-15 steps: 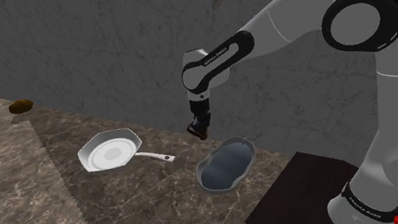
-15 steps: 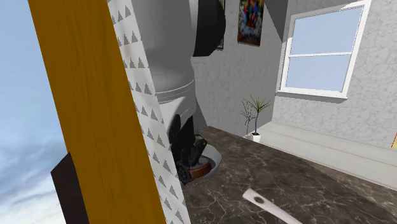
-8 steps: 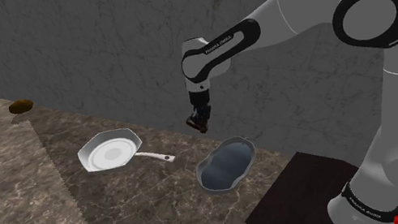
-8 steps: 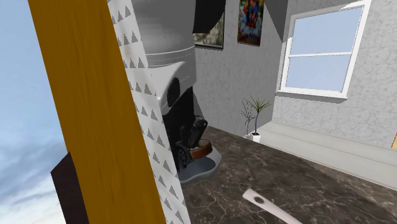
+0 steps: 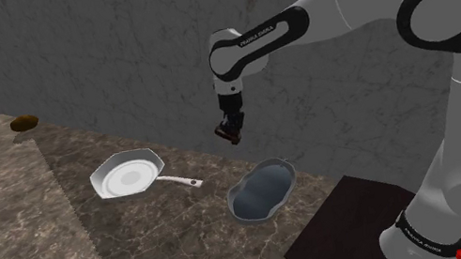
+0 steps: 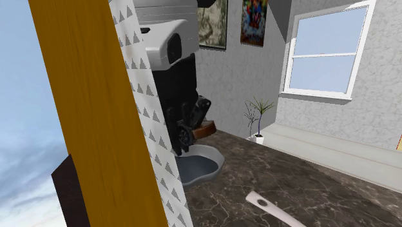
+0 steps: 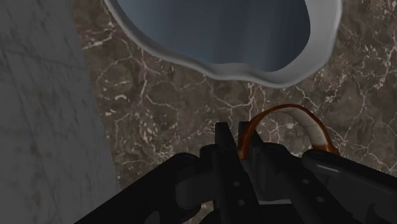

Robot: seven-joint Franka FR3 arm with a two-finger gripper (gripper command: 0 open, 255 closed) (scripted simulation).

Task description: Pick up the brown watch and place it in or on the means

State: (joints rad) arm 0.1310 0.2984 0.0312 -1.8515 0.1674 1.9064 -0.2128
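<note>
My black gripper (image 5: 229,133) hangs in the air above the dark marble counter (image 5: 65,235), just behind the grey-blue bowl (image 5: 262,193). It is shut on the brown watch (image 5: 226,131), whose orange-brown strap (image 7: 315,130) loops out beside the fingers in the wrist view. From the second exterior view the watch (image 6: 205,131) sits pinched in the gripper (image 6: 193,126), well above the bowl (image 6: 196,169). Below and ahead of the gripper (image 7: 234,130) lies the bowl's rim (image 7: 254,73). A white octagonal frying pan (image 5: 128,178) rests further toward the shoulder view's left.
A grey wall (image 5: 111,48) runs close behind the counter. A small brown lump (image 5: 25,123) lies far left. The pan's handle (image 6: 267,206) points across the counter. A potted plant (image 6: 258,119) stands near the window. A yellow board (image 6: 90,116) blocks the second exterior view's left.
The gripper has risen from just above the counter, carrying the watch up with it. Bowl and pan have stayed in place.
</note>
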